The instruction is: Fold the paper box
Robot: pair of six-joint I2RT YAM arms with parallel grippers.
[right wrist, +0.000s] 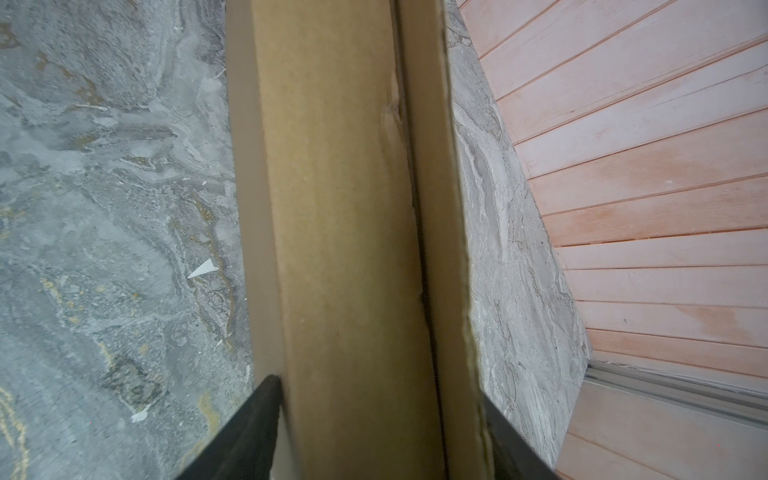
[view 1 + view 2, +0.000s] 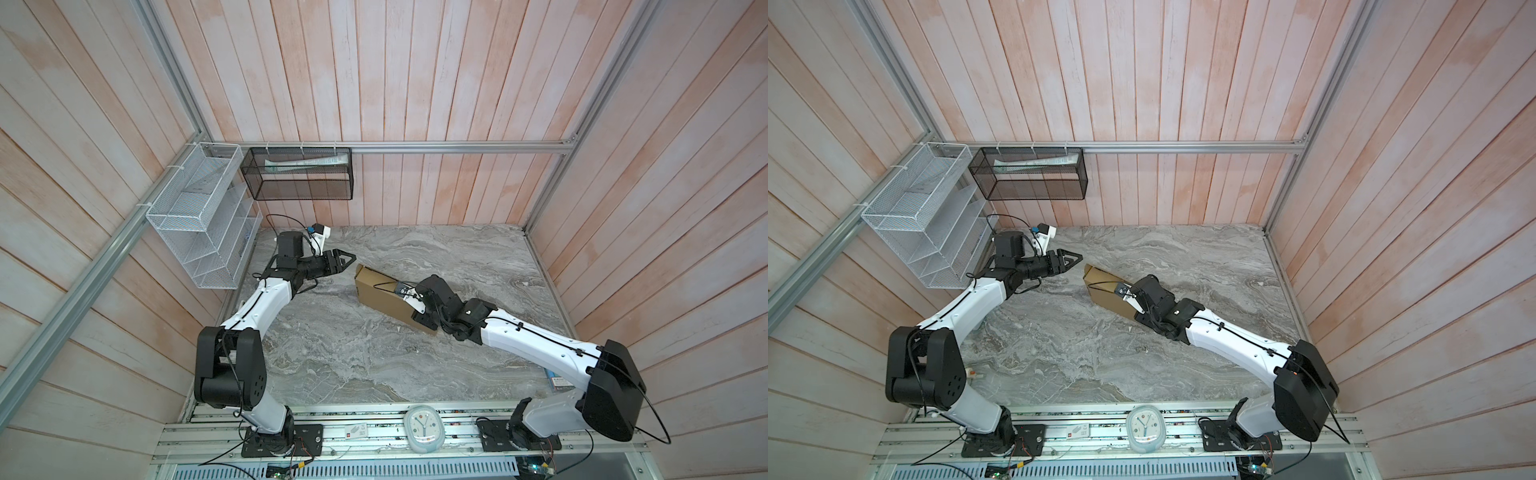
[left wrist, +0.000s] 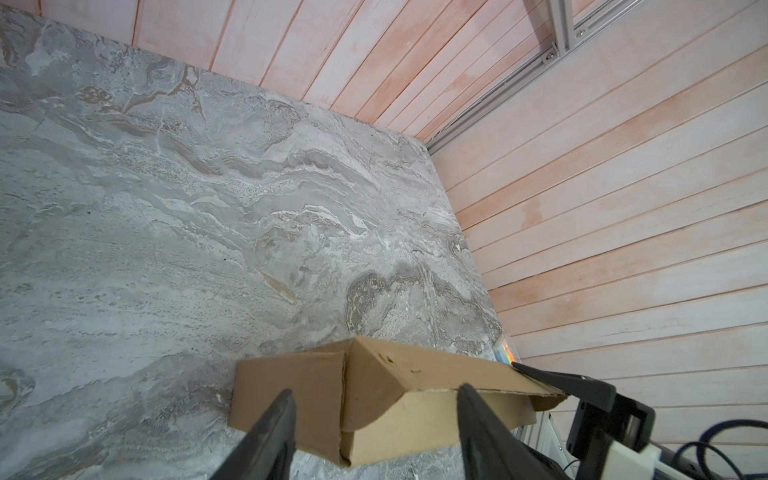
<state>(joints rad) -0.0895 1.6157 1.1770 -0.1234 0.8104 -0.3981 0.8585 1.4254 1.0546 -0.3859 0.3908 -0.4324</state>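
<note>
Two arms: white and black, reaching from the near edge over a grey marble table [image 2: 332, 357].
Left gripper [image 2: 350, 262]: fingers spread and empty, just left of the box's far end, apart from it.
Paper box [image 2: 376, 286]: brown, folded long and narrow, lying diagonally mid-table, far-left to near-right.
Right gripper [image 1: 378, 395]: fingers flank the box's near-right end, apparently clasping it.

Soft, even light from overhead fills the cell, fairly bright; shadows on the grey worktop [image 2: 374, 365] are faint and diffuse. The wall planks [image 2: 415, 83] run straight to the edges of both top views. Close to the right wrist lens, the paper box [image 1: 345, 249] looks soft and slightly blurred.
</note>
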